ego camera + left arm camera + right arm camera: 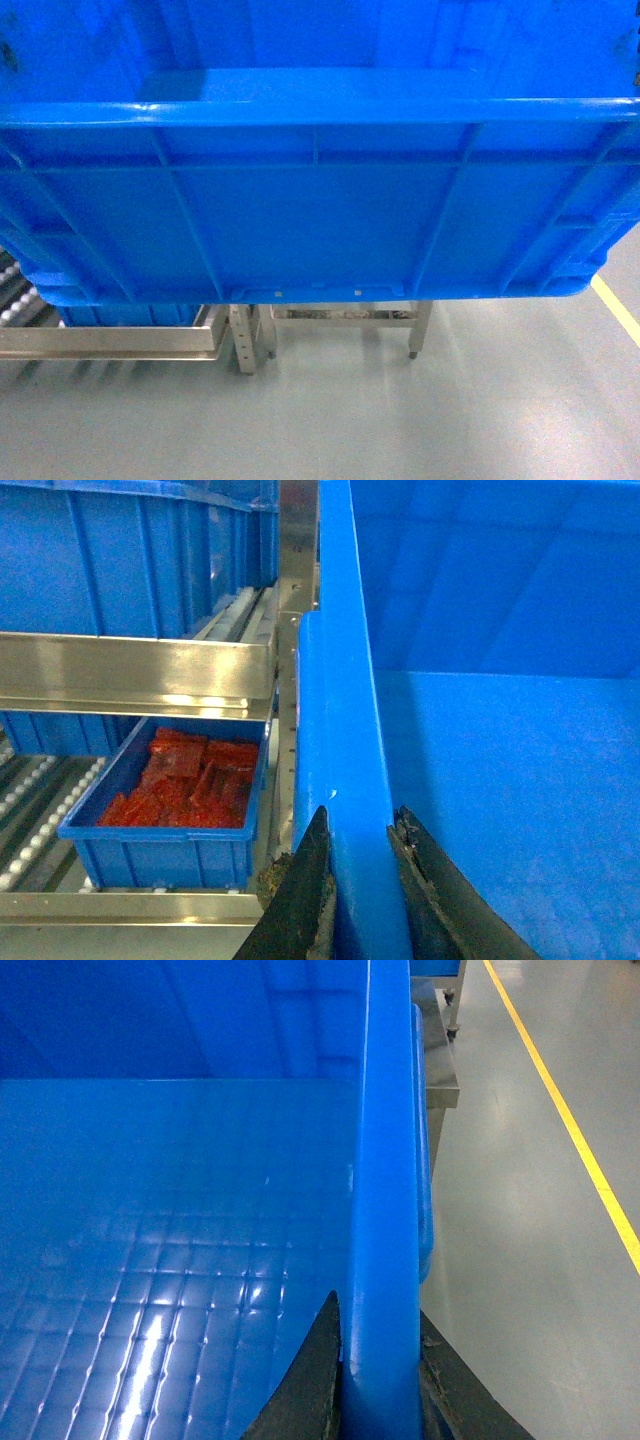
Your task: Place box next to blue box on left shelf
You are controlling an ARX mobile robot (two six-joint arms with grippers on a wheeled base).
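- Left pincer (360,880) clamped on the left rim of the box (320,200) — black fingers either side of the wall, carry step in hand.
- Left shelf (130,675) just beside me: silvery rail, rollers, big blue crates (120,560) on the upper level; what they hold, I can't tell.
- Below, a small blue bin (165,850) full of red packets.
- My box is up off the floor (480,420), empty inside.
- Right pincer (380,1380) gripping the right rim.
- Next, I judge: line up with a free spot on the rollers and lower evenly.

My head camera looks down close over the box (320,200); both my wrist cameras sight along its opposite rims.
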